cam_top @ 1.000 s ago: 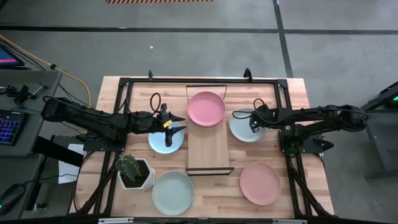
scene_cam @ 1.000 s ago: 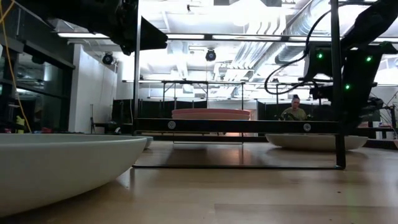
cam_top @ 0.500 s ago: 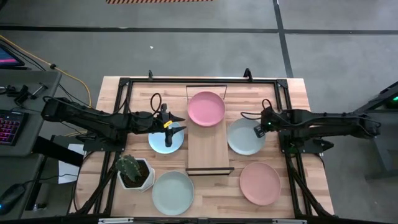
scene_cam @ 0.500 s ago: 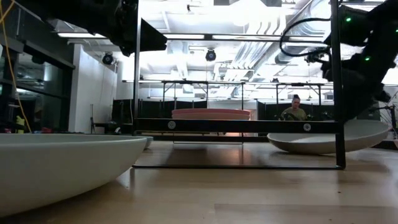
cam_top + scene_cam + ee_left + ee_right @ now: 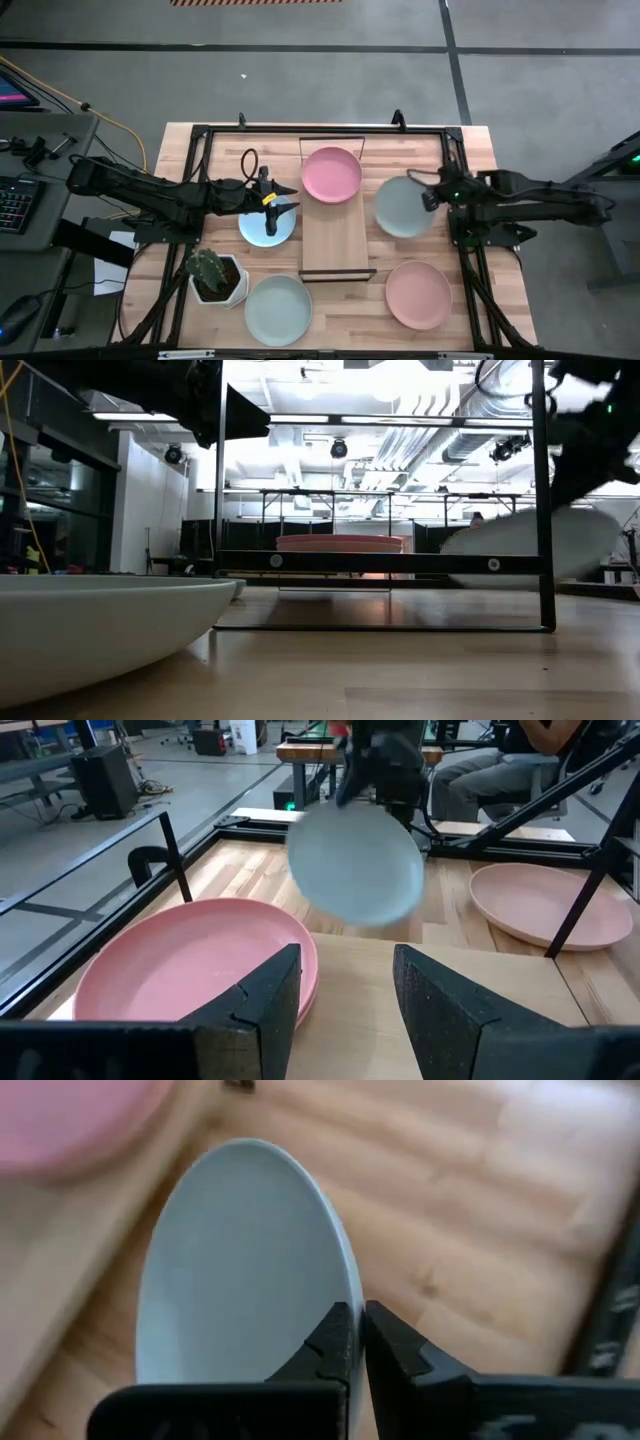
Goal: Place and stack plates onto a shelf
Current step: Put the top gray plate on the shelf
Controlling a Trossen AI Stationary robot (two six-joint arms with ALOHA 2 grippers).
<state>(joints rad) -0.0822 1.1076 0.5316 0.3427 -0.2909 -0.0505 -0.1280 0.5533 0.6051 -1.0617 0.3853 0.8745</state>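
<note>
1. Progress: one pink plate [image 5: 331,174] rests on the far end of the shelf [image 5: 337,244]; whether it is a single plate or a stack cannot be told. The near end of the board is bare.
2. In hand: the right gripper [image 5: 432,197] has its fingers clamped on the rim of a pale mint plate [image 5: 403,206]. The plate extends forward from the fingertips, lifted off the table and just beside the shelf's right edge.
3. Remaining on the table: a light blue plate [image 5: 267,222], a mint plate [image 5: 278,309] and a second pink plate [image 5: 418,294].
4. The left gripper [image 5: 272,203] hangs over the light blue plate, fingers parted and empty.
5. Plate appearance: round, shallow, matte, low raised rim.
</note>
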